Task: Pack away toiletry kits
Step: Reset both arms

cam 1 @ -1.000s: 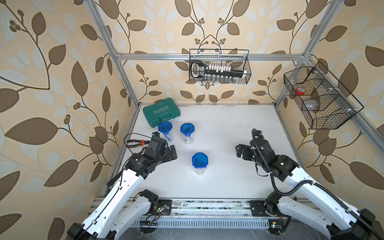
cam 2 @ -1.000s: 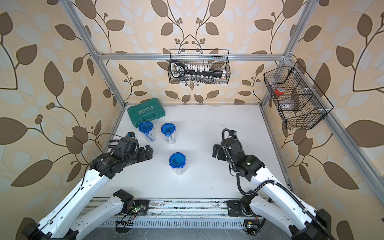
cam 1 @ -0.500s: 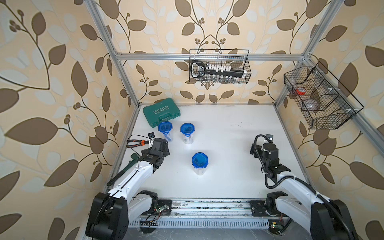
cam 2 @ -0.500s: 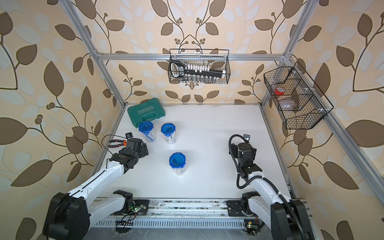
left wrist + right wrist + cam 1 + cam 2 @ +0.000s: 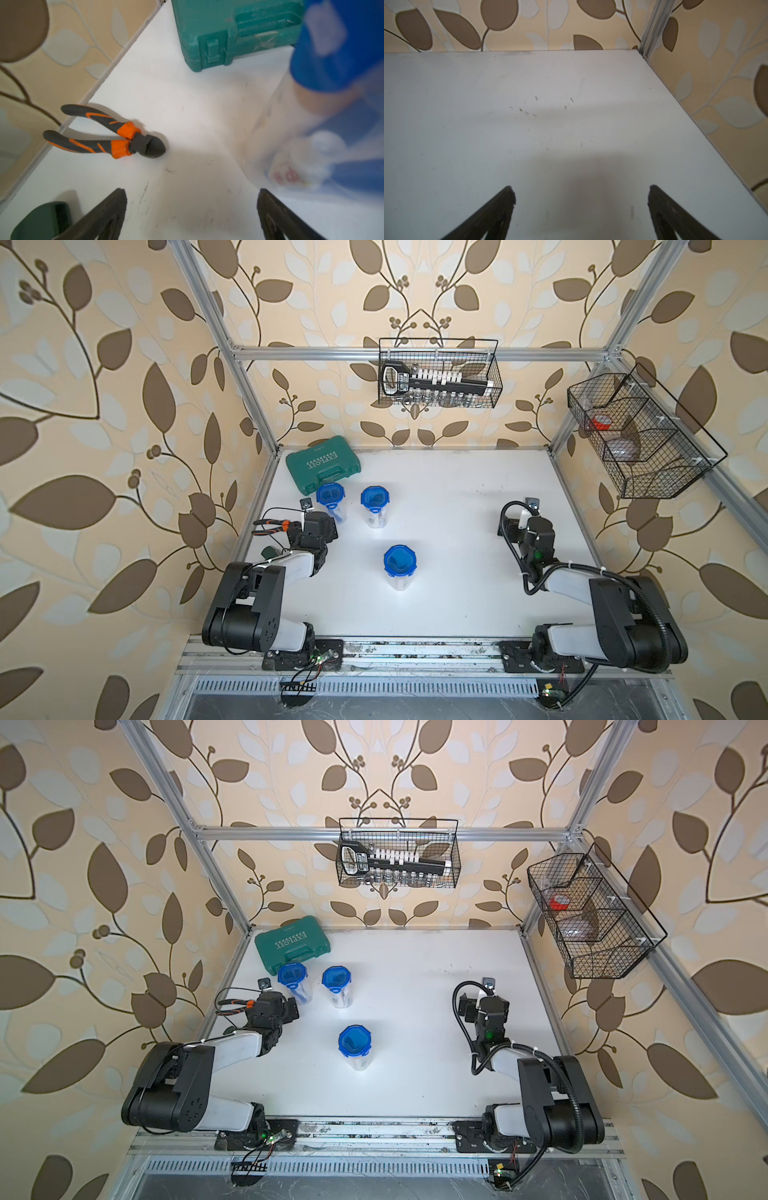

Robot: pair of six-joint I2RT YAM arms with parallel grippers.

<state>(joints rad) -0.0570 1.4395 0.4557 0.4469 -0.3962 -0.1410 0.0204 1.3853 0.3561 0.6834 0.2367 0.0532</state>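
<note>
The left gripper (image 5: 191, 195) is hanging spread wide by the left edge of the table (image 5: 457, 506), a blue-lidded jar (image 5: 331, 494) standing just beside it (right gripper (image 5: 581, 193) spread too).

A closed green tool case (image 5: 323, 464) lies in the far left corner of the white tabletop (image 5: 449, 506), orange-and-grey pliers (image 5: 108, 133) at the table's left edge (handles poking past it), while a back wire basket (image 5: 438, 373) and a side wire basket (image 5: 640, 435) hang on the frame.

Clear smooth plastic jars (image 5: 398, 581), glossy blue plastic lids (image 5: 400, 561), matt scuffed white tabletop (image 5: 457, 539), green plastic tool case (image 5: 323, 464), black metal wire baskets (image 5: 438, 400), rubbery orange-and-grey plier handles (image 5: 87, 143).
</note>
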